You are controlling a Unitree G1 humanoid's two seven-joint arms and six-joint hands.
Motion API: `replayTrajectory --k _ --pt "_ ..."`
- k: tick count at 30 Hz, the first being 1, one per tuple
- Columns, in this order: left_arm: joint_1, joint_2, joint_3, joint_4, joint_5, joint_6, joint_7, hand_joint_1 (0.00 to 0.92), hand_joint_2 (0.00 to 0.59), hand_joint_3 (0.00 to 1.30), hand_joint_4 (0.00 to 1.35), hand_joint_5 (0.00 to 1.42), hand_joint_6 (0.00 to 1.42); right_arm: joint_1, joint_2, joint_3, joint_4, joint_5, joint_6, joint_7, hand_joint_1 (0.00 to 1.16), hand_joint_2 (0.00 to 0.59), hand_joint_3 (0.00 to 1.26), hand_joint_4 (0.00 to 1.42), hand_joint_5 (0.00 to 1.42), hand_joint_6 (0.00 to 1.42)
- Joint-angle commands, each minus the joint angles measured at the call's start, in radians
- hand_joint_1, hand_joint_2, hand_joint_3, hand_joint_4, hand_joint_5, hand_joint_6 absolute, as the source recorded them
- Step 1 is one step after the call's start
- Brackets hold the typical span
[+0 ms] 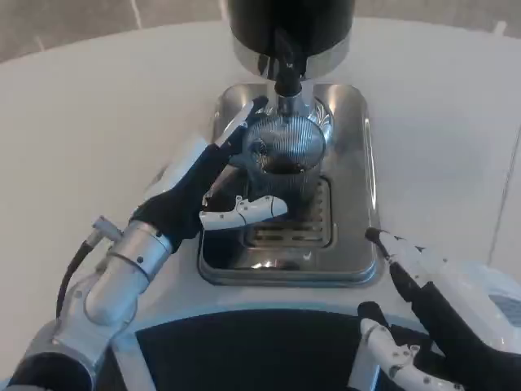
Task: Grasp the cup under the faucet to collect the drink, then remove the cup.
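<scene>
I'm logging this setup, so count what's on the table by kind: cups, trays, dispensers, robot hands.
Cups: 1, the ribbed glass cup
Drip trays: 1, the steel drip tray
Dispensers: 1, the black dispenser with its faucet
Robot hands: 2, left hand, right hand
Total: 5

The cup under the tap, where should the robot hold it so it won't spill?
Probably around the ribbed side wall of the cup, below the rim, coming from the left where the left hand already is. The cup stands upright, and the faucet blocks the top.
</scene>
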Motion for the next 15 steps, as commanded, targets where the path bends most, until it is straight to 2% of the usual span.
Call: replayTrajectory --k 1,15 --pt "-0.011 -0.003 -0.01 0.014 0.003 -0.008 -0.014 0.455 0.098 0.0 0.0 0.24 0.29 0.02 0.014 0.002 -0.016 -0.003 -0.017 0.001 0.14 0.571 0.0 0.0 0.0 0.0" --pt "-0.042 -0.024 -0.03 0.046 0.024 0.003 0.001 0.455 0.098 0.0 0.0 0.26 0.31 -0.002 0.007 -0.015 -0.016 0.0 -0.001 0.015 0.14 0.571 0.0 0.0 0.0 0.0"
